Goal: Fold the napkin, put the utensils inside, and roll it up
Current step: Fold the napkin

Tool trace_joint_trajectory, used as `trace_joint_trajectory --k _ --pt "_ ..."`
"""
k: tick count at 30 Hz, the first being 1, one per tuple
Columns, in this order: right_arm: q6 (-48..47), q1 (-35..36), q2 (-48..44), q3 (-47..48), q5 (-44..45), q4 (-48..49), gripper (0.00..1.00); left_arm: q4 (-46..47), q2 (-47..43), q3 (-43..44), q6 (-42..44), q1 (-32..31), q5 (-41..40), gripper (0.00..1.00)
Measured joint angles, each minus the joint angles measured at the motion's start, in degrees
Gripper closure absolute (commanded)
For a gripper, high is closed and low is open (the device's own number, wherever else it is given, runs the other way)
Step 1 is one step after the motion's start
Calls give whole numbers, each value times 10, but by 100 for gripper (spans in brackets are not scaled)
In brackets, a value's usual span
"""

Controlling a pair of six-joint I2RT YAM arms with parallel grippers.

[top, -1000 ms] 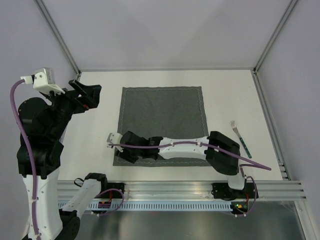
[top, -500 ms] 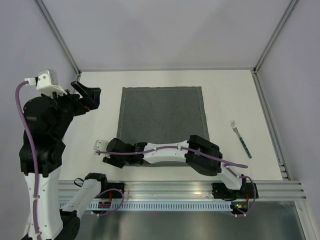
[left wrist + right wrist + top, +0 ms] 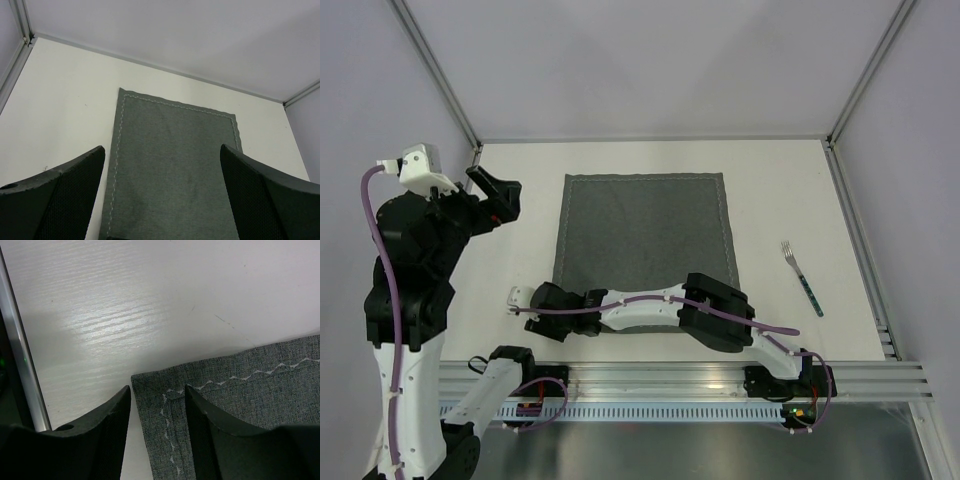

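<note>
The dark grey napkin (image 3: pixel 645 225) lies flat and unfolded in the middle of the table, its pale stitched hem showing. The fork (image 3: pixel 802 278) lies on the table to its right, teal handle toward me. My right gripper (image 3: pixel 552 300) reaches across the napkin's near edge to its near-left corner. In the right wrist view the gripper (image 3: pixel 157 440) is open and the cloth corner (image 3: pixel 150 390) lies between the jaws, ungripped. My left gripper (image 3: pixel 498 195) is raised left of the napkin, open and empty. In its wrist view (image 3: pixel 162 200) it looks across at the napkin (image 3: pixel 175 150).
A metal rail (image 3: pixel 670 375) runs along the near table edge and shows in the right wrist view (image 3: pixel 20 365) just left of the cloth corner. Frame posts and pale walls close the back and sides. My right arm covers the napkin's near edge.
My right arm has shifted slightly left, bringing its gripper lower at the napkin's near-left corner. The left gripper has shifted slightly. Napkin and fork have not moved.
</note>
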Motion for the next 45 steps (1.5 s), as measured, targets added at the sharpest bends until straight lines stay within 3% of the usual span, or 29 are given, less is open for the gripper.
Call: trace_joint_trajectory --k 16,25,38,45 --pt "3 0 5 -9 7 12 44 -1 -12 -25 9 0 -13 0" --pt "7 2 5 -22 2 41 58 -1 -14 -35 12 0 -13 0" --pt "7 2 5 -26 -19 49 96 -1 -16 -43 12 0 -13 0" --pt "6 -1 2 -24 -23 34 100 -1 -16 -43 12 0 -13 0"
